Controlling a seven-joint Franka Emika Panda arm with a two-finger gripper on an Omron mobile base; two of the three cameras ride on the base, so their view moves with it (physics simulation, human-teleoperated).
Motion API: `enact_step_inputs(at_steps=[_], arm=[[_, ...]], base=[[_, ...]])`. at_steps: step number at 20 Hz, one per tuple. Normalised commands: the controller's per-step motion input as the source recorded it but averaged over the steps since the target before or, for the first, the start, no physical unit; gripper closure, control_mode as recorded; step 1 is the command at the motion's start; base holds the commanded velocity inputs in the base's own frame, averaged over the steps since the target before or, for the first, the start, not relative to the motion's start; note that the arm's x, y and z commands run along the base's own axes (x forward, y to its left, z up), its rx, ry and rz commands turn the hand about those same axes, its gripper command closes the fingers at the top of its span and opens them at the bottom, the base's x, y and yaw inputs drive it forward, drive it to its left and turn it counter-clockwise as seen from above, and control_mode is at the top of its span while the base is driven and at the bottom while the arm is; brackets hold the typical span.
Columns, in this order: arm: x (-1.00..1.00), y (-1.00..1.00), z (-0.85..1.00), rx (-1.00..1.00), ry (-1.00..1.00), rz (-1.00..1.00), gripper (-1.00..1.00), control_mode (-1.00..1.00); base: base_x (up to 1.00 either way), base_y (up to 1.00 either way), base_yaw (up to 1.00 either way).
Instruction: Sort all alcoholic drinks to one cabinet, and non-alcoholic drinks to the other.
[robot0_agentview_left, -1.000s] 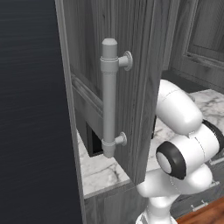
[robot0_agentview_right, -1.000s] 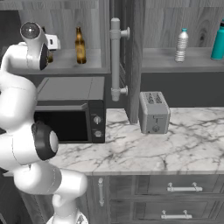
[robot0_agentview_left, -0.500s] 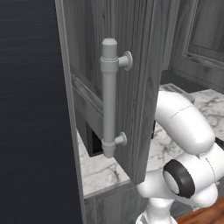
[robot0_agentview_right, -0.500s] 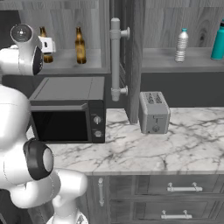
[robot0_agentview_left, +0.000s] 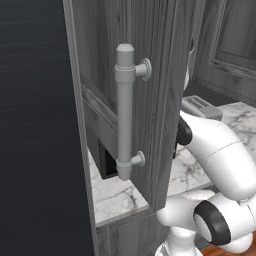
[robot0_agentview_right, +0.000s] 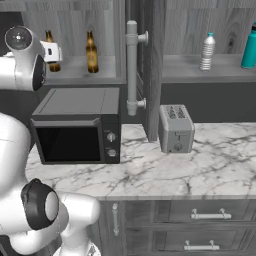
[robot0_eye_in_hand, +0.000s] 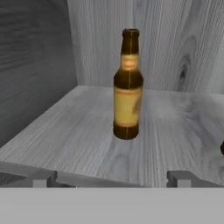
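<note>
Gripper (robot0_eye_in_hand: 112, 178): fingers spread wide, nothing between them.
Beer bottle (robot0_eye_in_hand: 127, 85): upright on the cabinet shelf (robot0_eye_in_hand: 78, 135), straight ahead of the fingertips and apart from them.
Second beer bottle (robot0_agentview_right: 91, 52): upright on the same shelf, off to the fingers' right.
Water bottle (robot0_agentview_right: 207, 52): on the other cabinet's shelf (robot0_agentview_right: 210, 72), far from the fingers.
Teal flask (robot0_agentview_right: 249, 48): beside the water bottle, farther still.

Left base cam's jammed right up against the open cabinet door (robot0_agentview_left: 145, 90); right one sits back facing the counter (robot0_agentview_right: 165, 170); hand cam stares into a shelf (robot0_eye_in_hand: 100, 140).
</note>
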Motion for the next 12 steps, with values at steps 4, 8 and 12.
enact_step_inputs(at_steps=[4,8,12], arm=[[-0.46,-0.25,0.22,0.00,0.00,0.00,-1.00,-1.00],[-0.51,-0.25,0.23,0.00,0.00,0.00,-1.00,-1.00],[-0.53,-0.24,0.17,0.00,-0.01,0.00,-1.00,-1.00]], base=[[0.00,0.00,0.00],[0.00,0.00,0.00],[0.00,0.00,0.00]])
